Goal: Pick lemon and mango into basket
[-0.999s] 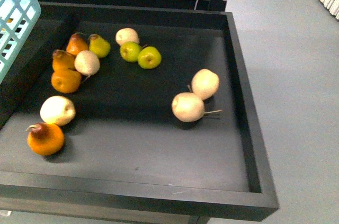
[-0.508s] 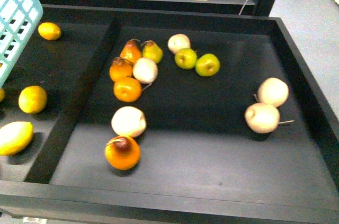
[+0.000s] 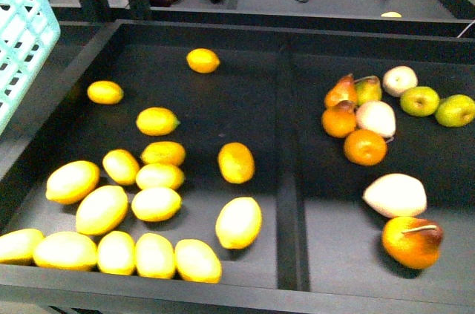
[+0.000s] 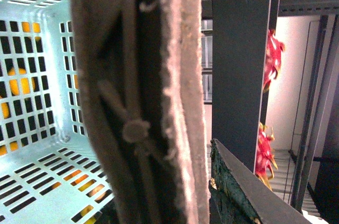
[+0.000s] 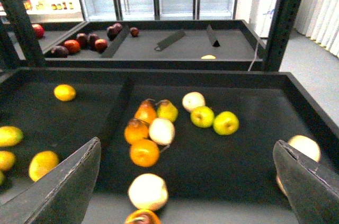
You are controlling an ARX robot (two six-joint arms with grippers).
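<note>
Divider [image 3: 286, 173]: raised wall running front to back through the tray; any crossing must clear it.
- Left of divider: a narrow bare strip just beside it, with two yellow fruits [image 3: 236, 162] near. Further left, fruit packed touching along the front wall. Back half mostly bare, with scattered single fruits.
- Right of divider: bare floor just beside it, full length. Beyond that, pear-and-orange cluster [image 3: 356, 117] at the back and pale fruit [image 3: 395, 195] nearer the front.
- Far left, well apart from the divider: basket [image 3: 22, 24] overhanging the edge.

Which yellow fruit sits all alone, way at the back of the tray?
The small orange-yellow fruit nearest the back wall of the tray; the others sit farther forward.
</note>
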